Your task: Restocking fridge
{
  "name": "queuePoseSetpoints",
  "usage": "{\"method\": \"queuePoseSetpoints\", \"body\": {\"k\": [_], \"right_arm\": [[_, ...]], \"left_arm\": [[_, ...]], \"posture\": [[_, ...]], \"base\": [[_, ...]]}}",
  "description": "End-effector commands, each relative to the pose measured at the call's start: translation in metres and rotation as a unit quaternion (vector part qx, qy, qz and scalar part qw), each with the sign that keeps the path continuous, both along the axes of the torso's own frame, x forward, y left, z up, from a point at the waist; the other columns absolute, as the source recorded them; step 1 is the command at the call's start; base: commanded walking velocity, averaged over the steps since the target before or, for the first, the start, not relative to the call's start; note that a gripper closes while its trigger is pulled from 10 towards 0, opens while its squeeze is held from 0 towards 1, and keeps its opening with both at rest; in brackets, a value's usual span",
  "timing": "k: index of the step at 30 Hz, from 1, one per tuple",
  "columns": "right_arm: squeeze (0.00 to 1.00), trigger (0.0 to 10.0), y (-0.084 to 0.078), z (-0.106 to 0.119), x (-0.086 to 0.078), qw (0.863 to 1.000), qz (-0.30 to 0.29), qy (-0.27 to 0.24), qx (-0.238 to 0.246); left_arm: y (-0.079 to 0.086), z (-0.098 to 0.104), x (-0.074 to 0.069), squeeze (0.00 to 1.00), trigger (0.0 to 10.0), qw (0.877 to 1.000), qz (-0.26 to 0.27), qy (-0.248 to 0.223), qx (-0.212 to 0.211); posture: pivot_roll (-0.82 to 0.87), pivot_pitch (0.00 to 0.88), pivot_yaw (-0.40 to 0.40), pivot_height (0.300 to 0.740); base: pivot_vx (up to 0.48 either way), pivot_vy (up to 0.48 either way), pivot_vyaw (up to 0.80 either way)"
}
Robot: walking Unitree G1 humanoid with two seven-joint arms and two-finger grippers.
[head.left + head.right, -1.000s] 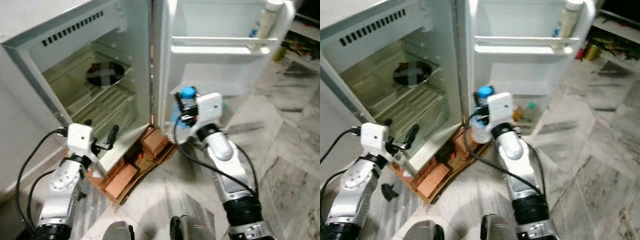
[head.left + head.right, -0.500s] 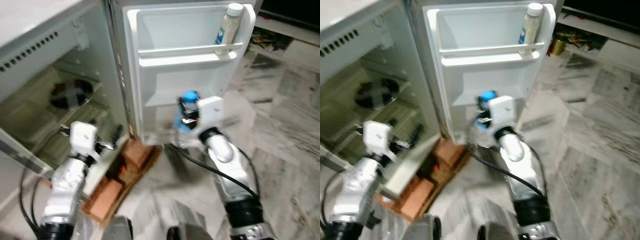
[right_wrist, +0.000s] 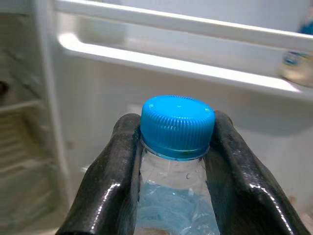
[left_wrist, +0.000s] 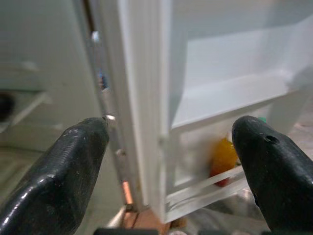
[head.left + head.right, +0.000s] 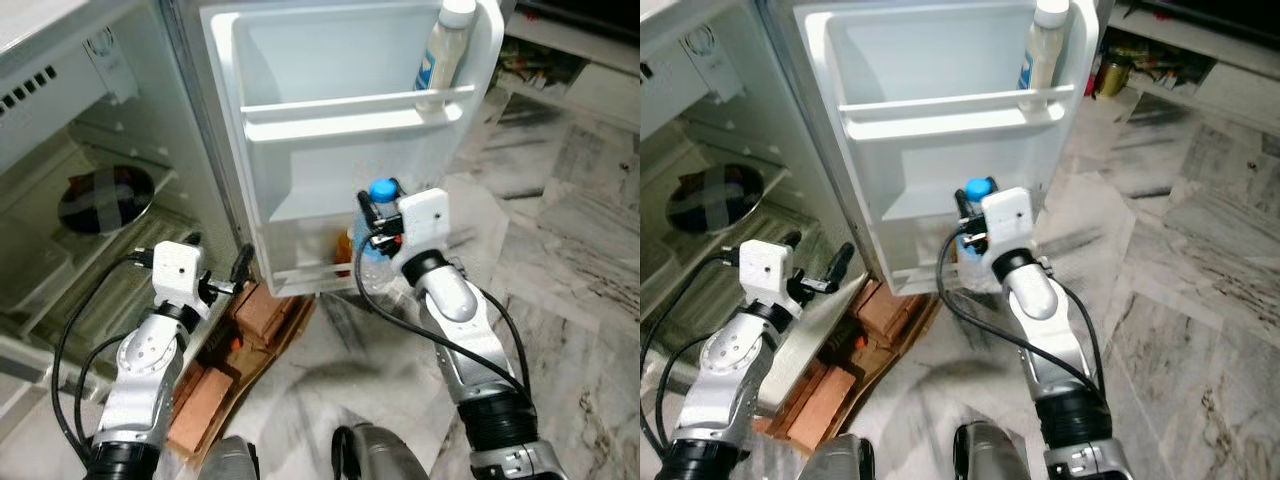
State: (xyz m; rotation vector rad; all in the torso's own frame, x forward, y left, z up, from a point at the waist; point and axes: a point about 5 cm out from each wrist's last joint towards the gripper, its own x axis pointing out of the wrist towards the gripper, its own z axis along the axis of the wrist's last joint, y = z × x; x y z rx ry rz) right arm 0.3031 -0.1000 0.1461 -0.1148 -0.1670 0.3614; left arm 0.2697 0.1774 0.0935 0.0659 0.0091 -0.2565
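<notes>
My right gripper point(image 5: 373, 214) is shut on the neck of a clear water bottle point(image 3: 177, 205) with a blue cap point(image 5: 381, 189). It holds the bottle upright just in front of the open fridge door's lower shelf point(image 5: 310, 275). An orange item point(image 4: 222, 157) sits in that lower shelf. On the upper door shelf point(image 5: 350, 103), at its right end, stands a pale bottle point(image 5: 441, 48). My left gripper point(image 5: 218, 256) is open and holds nothing, low down by the hinge edge between the fridge body and the door.
The fridge interior point(image 5: 90, 250) has wire shelves and a dark round object point(image 5: 105, 196). Bricks on cardboard point(image 5: 245, 325) lie under the fridge's front. Marble floor point(image 5: 580, 300) spreads to the right, with a cluttered low shelf point(image 5: 545, 65) beyond.
The whole view has swung right, bringing the door to the middle. The right gripper still holds the bottle, now close to the lower door shelf. The left gripper stays open.
</notes>
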Motion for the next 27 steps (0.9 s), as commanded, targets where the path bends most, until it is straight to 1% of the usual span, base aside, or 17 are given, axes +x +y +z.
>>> {"method": "queuePoseSetpoints", "body": {"k": [1, 5, 7, 18, 25, 27], "right_arm": [[0.00, 10.0, 0.003, 0.007, 0.001, 1.000, 0.008, -0.011, -0.001], [0.00, 10.0, 0.004, 0.010, 0.001, 1.000, 0.014, -0.016, -0.005], [0.00, 10.0, 0.006, 0.010, 0.000, 0.999, 0.024, -0.021, -0.014], [0.00, 10.0, 0.009, -0.002, -0.009, 0.999, 0.035, -0.008, -0.022], [0.00, 10.0, 0.008, -0.003, -0.006, 0.999, 0.037, -0.006, -0.024], [0.00, 10.0, 0.008, -0.003, -0.005, 0.999, 0.035, -0.006, -0.026]], "left_arm": [[0.003, 0.000, -0.001, 0.00, 10.0, 1.000, 0.002, 0.003, 0.007], [0.003, 0.002, 0.001, 0.00, 10.0, 1.000, -0.002, 0.000, 0.006], [0.004, 0.004, 0.001, 0.00, 10.0, 1.000, -0.004, -0.005, 0.010], [0.001, 0.001, -0.001, 0.00, 10.0, 1.000, -0.005, 0.000, 0.008], [-0.001, 0.000, -0.001, 0.00, 10.0, 1.000, -0.004, 0.002, 0.002], [0.000, 0.000, -0.001, 0.00, 10.0, 1.000, 0.003, 0.003, 0.003]], "posture": [[-0.03, 0.154, -0.026, 0.740], [-0.03, 0.155, -0.019, 0.740], [-0.03, 0.158, -0.014, 0.740], [-0.03, 0.142, -0.027, 0.740], [-0.03, 0.135, -0.035, 0.740], [-0.03, 0.135, -0.035, 0.740]], "base": [[0.000, 0.000, 0.00], [0.000, 0.000, 0.00], [0.351, 0.000, 0.00], [0.320, 0.000, 0.00], [0.291, 0.000, 0.00], [0.000, 0.000, 0.00]]}}
